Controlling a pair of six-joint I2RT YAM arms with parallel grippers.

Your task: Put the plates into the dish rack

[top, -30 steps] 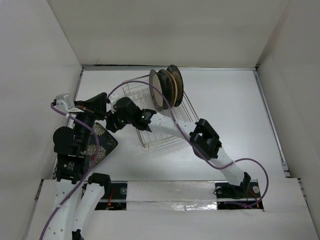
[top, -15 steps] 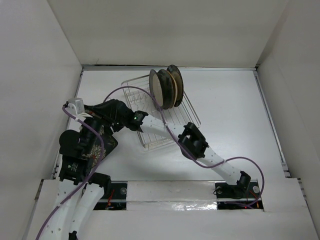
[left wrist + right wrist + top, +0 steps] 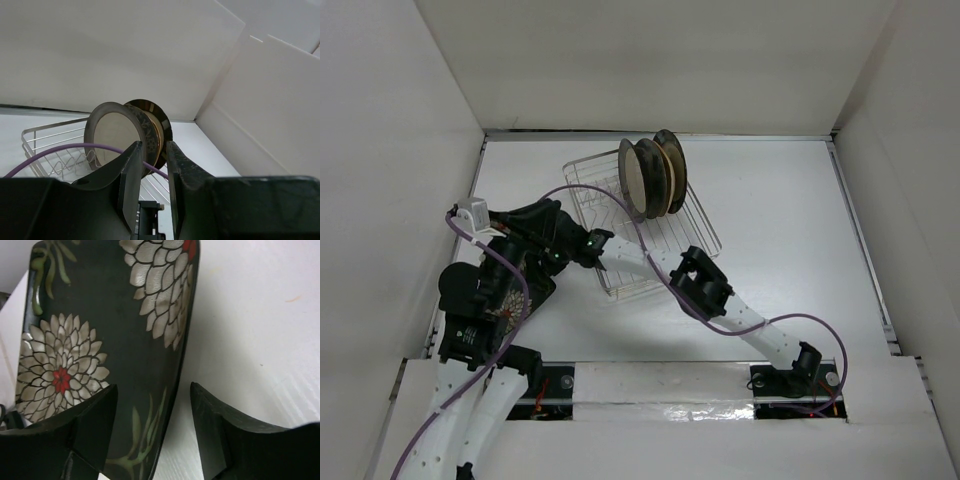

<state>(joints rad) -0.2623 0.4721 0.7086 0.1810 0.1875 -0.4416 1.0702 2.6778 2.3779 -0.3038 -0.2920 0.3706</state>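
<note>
Plates (image 3: 650, 175), four of them, stand on edge at the far end of the dish rack (image 3: 692, 222); a dark floral plate (image 3: 100, 330) sits on the surface (image 3: 770, 220) left of it; right fingers (image 3: 90, 425) spread wide astride its rim; left fingers (image 3: 131, 185) part narrowly, empty.

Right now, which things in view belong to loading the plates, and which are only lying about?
Belong to the job:
- dish rack
- plates standing in it
- dark floral plate lying on the table, its edge between the fingers of the open right end effector

Only lying about:
- purple cable
- white walls
</note>
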